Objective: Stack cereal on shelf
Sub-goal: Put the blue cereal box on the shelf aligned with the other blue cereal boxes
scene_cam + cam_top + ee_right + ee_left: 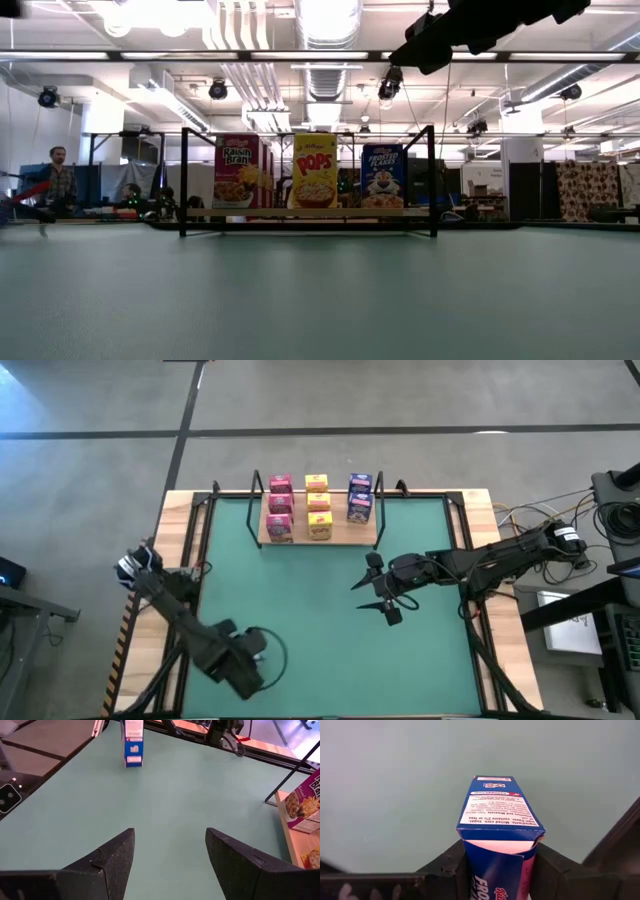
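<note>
From above we see the shelf point(345, 536), a light-wood board at the upper middle of the frame on the far edge of the green mat point(300, 610), carrying the cereal boxes point(318, 506) in three columns: pink at left, yellow in the middle, blue at right. The blue column shows two boxes where the others show three. The left tool point(258, 652) sits at the lower left of the frame over the mat's near corner, well apart from the shelf; from here we cannot make out what it holds. The right tool point(377, 589) is right of centre, below the shelf, its two fingers spread wide with nothing between them. In the low view the shelf point(300, 212) stands at mid-frame between its black wire brackets, with a pink, a yellow and a blue box fronting it; a person point(60, 180) sits far back at the left edge. In the left wrist view we see the left tool point(501, 870) closed on a blue cereal box point(499, 815), a finger pressed against each side, the box above the bare mat. In the right wrist view the right tool point(170, 847) stands open over the mat, the blue cereal box point(133, 750) shows at the upper left of the frame, and the shelf's end with a pink box lies at the right edge.
</note>
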Robot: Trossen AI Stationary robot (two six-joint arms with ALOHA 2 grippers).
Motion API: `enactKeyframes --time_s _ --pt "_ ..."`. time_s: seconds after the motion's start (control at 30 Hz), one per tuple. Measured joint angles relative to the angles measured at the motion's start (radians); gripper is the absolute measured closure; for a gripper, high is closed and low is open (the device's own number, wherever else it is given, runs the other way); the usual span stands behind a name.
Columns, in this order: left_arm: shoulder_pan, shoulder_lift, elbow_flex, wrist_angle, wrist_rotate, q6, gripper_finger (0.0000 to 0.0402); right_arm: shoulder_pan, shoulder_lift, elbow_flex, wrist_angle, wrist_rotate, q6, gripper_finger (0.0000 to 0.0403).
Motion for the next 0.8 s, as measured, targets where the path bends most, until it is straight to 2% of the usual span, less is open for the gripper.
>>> enactKeyframes --time_s 0.33,0.6,0.8 --pt "0.215 -0.002 0.000 0.026 -0.035 0.490 0.0274 0.000 -0.064 0.000 -0.011 0.000 -0.023 0.0170" --pt "0.357 -0.007 0.000 0.038 -0.050 0.796 0.0274 0.002 -0.163 0.000 -0.021 -0.067 -0.044 0.0170" --pt "0.460 -0.034 0.000 0.112 -0.050 0.998 0.0274 0.014 -0.188 -0.018 0.002 -0.073 -0.066 0.0170"
